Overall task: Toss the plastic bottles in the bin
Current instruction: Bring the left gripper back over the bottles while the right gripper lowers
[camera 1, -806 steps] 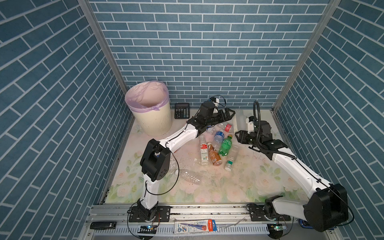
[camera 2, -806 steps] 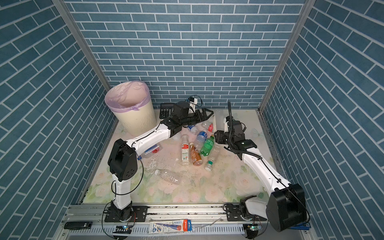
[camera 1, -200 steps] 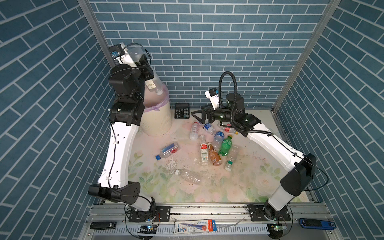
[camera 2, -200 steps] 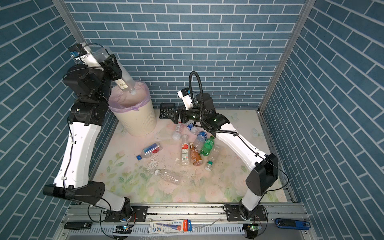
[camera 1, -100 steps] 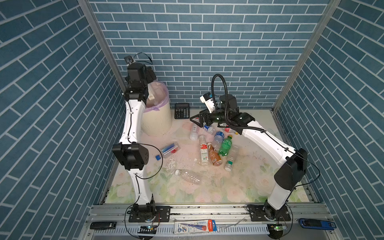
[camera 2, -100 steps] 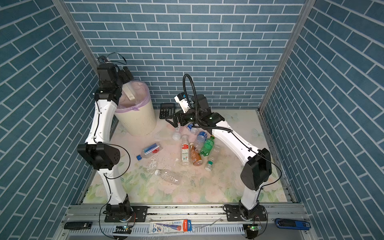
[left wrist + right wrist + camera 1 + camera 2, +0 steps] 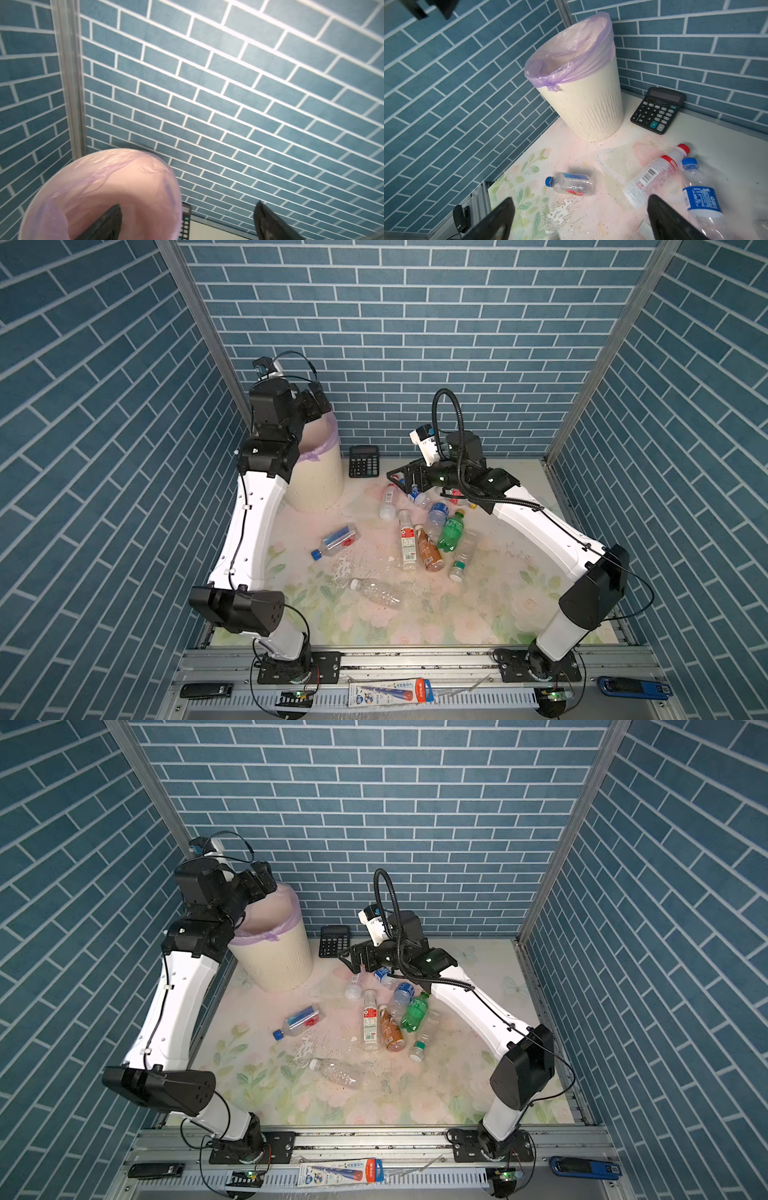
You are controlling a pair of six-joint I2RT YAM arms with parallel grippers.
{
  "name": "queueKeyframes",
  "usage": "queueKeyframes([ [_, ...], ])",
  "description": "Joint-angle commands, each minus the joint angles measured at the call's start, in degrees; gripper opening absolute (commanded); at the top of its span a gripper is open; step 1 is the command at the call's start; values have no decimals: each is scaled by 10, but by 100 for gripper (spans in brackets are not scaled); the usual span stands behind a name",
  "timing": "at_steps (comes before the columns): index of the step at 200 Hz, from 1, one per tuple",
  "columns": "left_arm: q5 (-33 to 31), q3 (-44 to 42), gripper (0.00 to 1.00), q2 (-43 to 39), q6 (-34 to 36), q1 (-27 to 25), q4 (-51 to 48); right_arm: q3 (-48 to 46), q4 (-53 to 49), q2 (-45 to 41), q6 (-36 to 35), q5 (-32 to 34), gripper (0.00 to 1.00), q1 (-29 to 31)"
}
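Cream, ribbed and lilac-lined, the bin stood upright in the back-left corner, with the left gripper spread wide and empty above it. The right gripper, fingers also wide, hovered over a clear red-labelled bottle lying flat, cap toward the back wall.

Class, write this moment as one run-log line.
left gripper: open, empty, over bin rim | right gripper: open, empty, near red-capped bottle | task: unfinished
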Motion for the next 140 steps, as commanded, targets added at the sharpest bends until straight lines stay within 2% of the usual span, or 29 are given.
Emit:
queueKeyframes([
  [1,18,-54,99,-5,-5,-36,-7,-27,-36,-38,27,53,99,-6],
  [52,29,-165,99,-75,-28,-148,27,-90,-128,-97,34,139,99,-21],
  [86,28,-260,99,-115,-32,-229,63,-208,-139,-159,73,190,99,-54],
  [97,45,-296,99,-126,-36,-250,88,-249,-137,-181,90,200,99,-64],
  [140,77,-382,99,-129,-61,-303,127,-350,-155,-215,125,247,99,-73],
])
